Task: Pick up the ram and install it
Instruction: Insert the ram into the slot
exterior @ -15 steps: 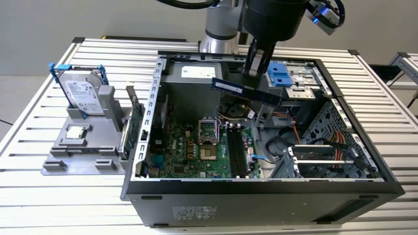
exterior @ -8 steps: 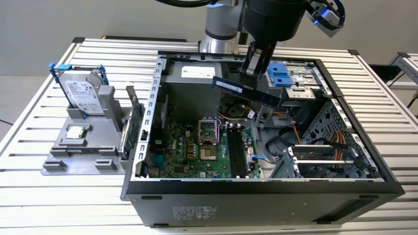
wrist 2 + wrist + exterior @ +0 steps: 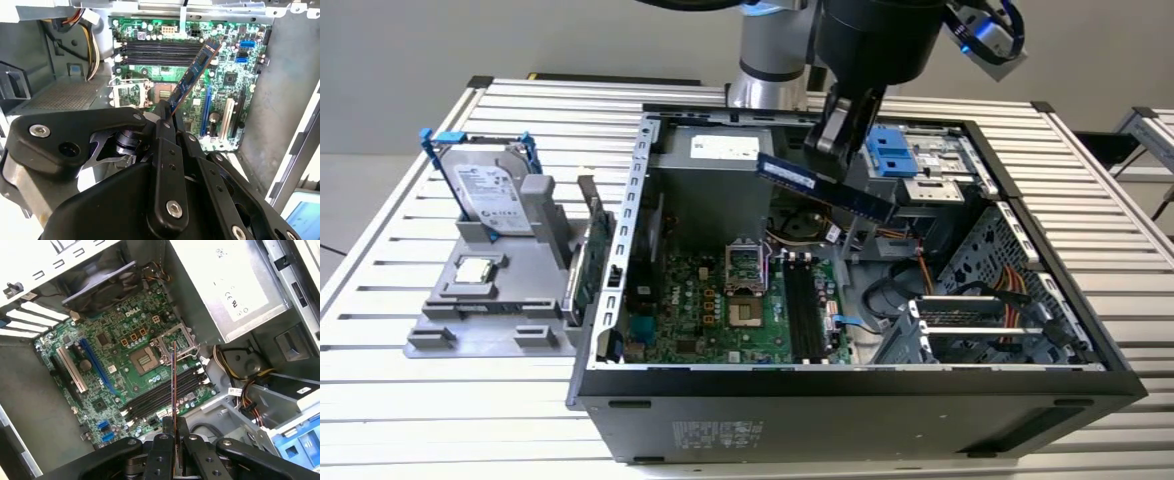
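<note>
The ram [image 3: 825, 187] is a thin blue stick with dark chips, hanging tilted over the open computer case [image 3: 854, 385]. My gripper [image 3: 831, 145] is shut on it. In the second wrist view the ram [image 3: 195, 75] sticks out from my gripper [image 3: 167, 112] above the green motherboard [image 3: 220, 75]. The first wrist view has the ram [image 3: 173, 385] edge-on, rising from my gripper [image 3: 175, 422]. The black memory slots [image 3: 803, 310] [image 3: 160, 48] [image 3: 160, 395] lie below it, apart from it, and look bare.
Beside the slots sits the processor socket [image 3: 744, 270]. A power supply [image 3: 714, 150] and a blue drive cage [image 3: 897, 152] line the case's far side, with cables [image 3: 987, 290] toward the exterior view's right. Outside the case, a grey stand [image 3: 480, 300] holds a hard drive [image 3: 491, 190].
</note>
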`<state>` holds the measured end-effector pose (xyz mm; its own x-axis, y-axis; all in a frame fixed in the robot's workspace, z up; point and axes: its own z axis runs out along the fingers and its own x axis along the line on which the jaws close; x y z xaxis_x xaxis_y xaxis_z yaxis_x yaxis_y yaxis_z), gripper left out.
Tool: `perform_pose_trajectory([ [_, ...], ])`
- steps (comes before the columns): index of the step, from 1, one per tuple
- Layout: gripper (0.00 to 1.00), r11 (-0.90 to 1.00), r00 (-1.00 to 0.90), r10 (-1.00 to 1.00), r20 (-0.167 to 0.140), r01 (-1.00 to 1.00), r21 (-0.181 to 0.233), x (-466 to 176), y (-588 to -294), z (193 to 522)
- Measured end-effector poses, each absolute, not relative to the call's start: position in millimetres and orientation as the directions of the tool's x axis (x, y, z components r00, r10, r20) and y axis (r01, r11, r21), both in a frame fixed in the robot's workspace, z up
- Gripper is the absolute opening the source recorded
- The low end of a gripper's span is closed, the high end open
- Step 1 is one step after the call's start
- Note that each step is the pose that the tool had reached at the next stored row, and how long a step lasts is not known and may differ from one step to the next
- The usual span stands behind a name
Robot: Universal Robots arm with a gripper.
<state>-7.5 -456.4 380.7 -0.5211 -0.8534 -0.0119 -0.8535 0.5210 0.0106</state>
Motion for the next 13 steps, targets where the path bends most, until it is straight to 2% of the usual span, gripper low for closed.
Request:
perform_pose_trajectory([
  [13, 0.00, 0.626, -0.626, -0.780, -0.012, -0.780, 0.011, -7.6, -456.4, 380.7],
])
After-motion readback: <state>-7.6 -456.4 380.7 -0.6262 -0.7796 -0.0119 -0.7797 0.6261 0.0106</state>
